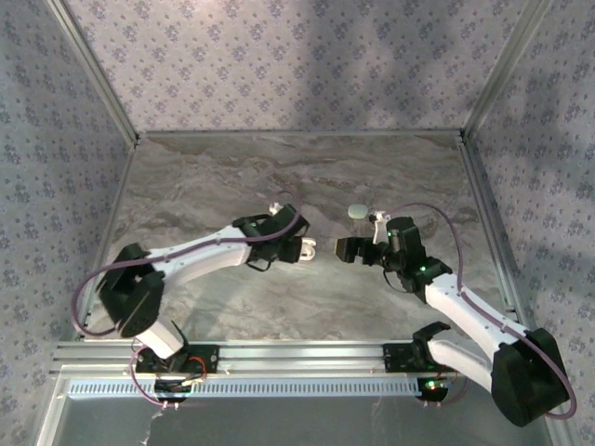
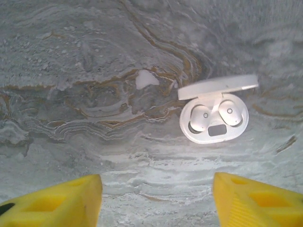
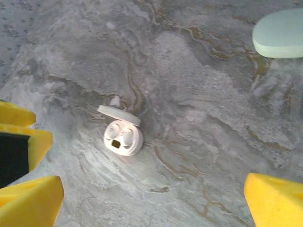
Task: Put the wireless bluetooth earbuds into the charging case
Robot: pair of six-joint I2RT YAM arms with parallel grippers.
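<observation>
The two earbuds [image 2: 200, 117] sit side by side in the wells of the white charging case [image 2: 214, 124], one in the left well and one in the right, above a small dark rectangle on the case's inner face. The lid [image 2: 218, 87] stands open, hinged up along the far edge of the case. The case rests on the marble-patterned table [image 2: 85, 71], in the gap between the two arms' ends.

In the left wrist view the left gripper [image 2: 156, 203] hangs above the table with its yellow fingers [image 2: 52, 203] spread wide, touching nothing, the case lying ahead of it and a little to the right. From the right wrist camera the case [image 3: 123, 137] appears smaller, with the right gripper [image 3: 151, 203] likewise spread wide and holding nothing. A further yellow and black block at that view's left edge may belong to the other arm, though this is hard to tell.

A pale green oval case [image 3: 279, 33], closed, lies well apart from the white one; from above it [image 1: 356, 212] sits just beyond the right gripper [image 1: 346, 249], which faces the left gripper [image 1: 307, 248].
</observation>
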